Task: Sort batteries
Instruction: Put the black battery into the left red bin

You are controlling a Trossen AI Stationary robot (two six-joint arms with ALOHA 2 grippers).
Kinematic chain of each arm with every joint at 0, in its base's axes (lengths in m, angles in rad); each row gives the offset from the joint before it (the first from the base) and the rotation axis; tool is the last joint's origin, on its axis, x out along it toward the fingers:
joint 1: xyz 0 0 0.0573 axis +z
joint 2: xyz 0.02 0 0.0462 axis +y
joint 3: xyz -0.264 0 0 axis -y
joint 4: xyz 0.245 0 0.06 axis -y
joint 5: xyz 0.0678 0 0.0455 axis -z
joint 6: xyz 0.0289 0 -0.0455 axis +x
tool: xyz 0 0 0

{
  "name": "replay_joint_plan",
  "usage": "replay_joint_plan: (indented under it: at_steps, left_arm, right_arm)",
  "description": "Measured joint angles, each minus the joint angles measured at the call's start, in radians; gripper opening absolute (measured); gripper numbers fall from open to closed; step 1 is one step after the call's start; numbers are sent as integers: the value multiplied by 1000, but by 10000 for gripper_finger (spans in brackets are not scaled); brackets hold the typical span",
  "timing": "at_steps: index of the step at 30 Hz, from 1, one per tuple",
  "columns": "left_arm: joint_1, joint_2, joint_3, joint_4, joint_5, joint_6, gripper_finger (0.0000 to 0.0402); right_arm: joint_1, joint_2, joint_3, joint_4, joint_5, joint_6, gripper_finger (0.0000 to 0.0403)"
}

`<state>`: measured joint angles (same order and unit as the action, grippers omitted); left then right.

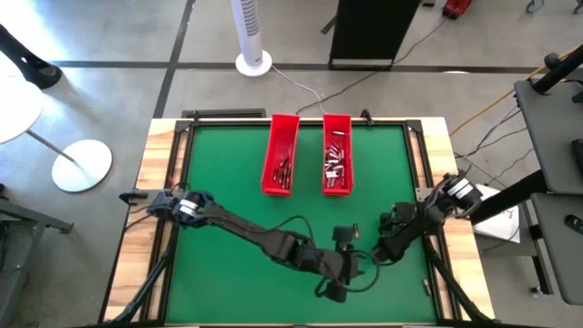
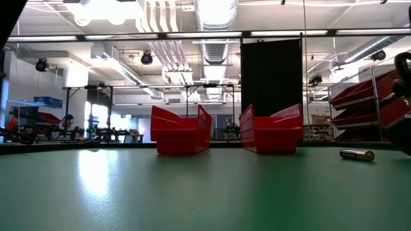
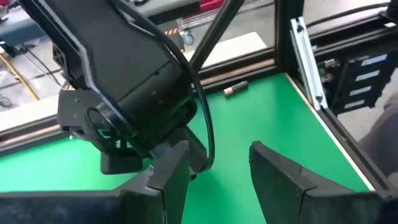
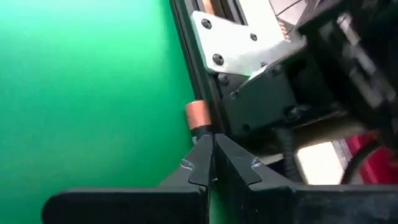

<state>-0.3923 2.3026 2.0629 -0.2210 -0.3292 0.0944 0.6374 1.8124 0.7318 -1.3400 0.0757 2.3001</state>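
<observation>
Right gripper [image 4: 212,163], fingers pressed together and empty, sits at the mat's 4 o'clock edge; 1 battery [image 4: 199,117] lies just beyond its tips. Left gripper [image 3: 217,180] gapes, empty.

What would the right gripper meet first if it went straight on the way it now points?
Most likely the battery lying just past the right gripper, whose jaws are shut, against the black table frame at the edge of the green mat. Depth is hard to judge, so it might touch the frame first.
</observation>
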Motion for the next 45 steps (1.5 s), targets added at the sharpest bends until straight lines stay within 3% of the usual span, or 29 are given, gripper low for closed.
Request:
replay_joint_plan:
  at_steps: [6, 14, 18, 27, 31, 36, 40, 45]
  left_arm:
    - [9, -140, -209, 196, 1, 61, 149]
    - [68, -340, -595, 607, 7, 97, 149]
    - [106, -395, -711, 744, 17, 66, 149]
    - [126, -407, -735, 744, 60, 20, 149]
    - [114, -407, -729, 744, 60, 30, 149]
    - [111, -407, -720, 738, 60, 28, 149]
    - [107, -407, -721, 733, 60, 27, 149]
    - [105, -407, -722, 715, 60, 30, 149]
  right_arm:
    - [17, 45, 10, 32, -16, 79, 13]
    - [15, -53, -56, 41, -29, 91, 13]
    - [4, -60, -58, 43, -40, 98, 13]
    - [1, -126, -94, 168, -31, 76, 13]
    - [12, -162, -42, 135, -24, 39, 13]
    - [48, -191, 24, -39, -17, 46, 13]
    - [52, -194, 23, -20, -29, 48, 13]
    - [59, -187, 63, 100, 112, -16, 13]
